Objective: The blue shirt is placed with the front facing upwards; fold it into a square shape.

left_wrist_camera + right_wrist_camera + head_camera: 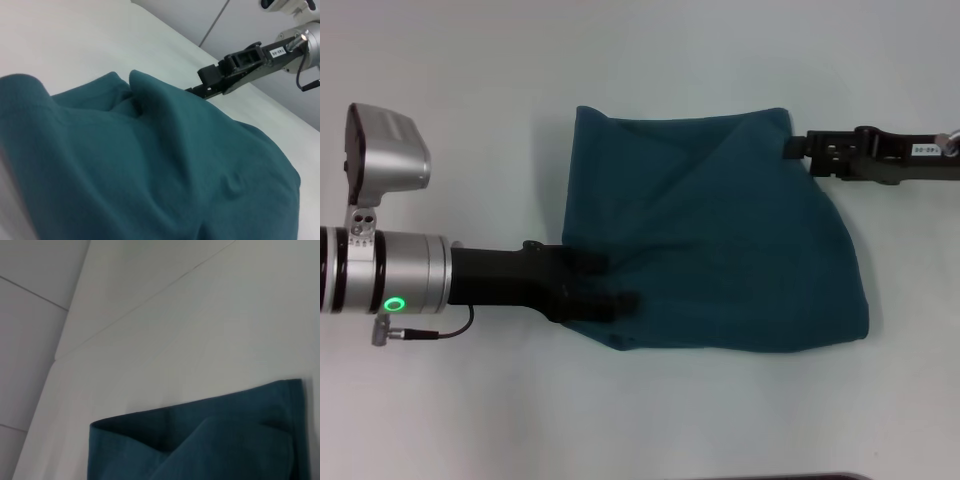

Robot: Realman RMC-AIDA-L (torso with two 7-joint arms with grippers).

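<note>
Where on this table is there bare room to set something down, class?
Bare table lies beyond the blue shirt, and again below its near hem. Crowded: the left gripper at its left edge, the right gripper at its far right corner.

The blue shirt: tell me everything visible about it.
The blue shirt is dark teal, soft matte cloth, already folded into a rough, uneven rectangle on the white table, with diagonal creases and a slanted near edge. No lettering, collar or sleeves show. The left end effector meets its left edge; the right end effector meets its far right corner, where the cloth bunches.
</note>
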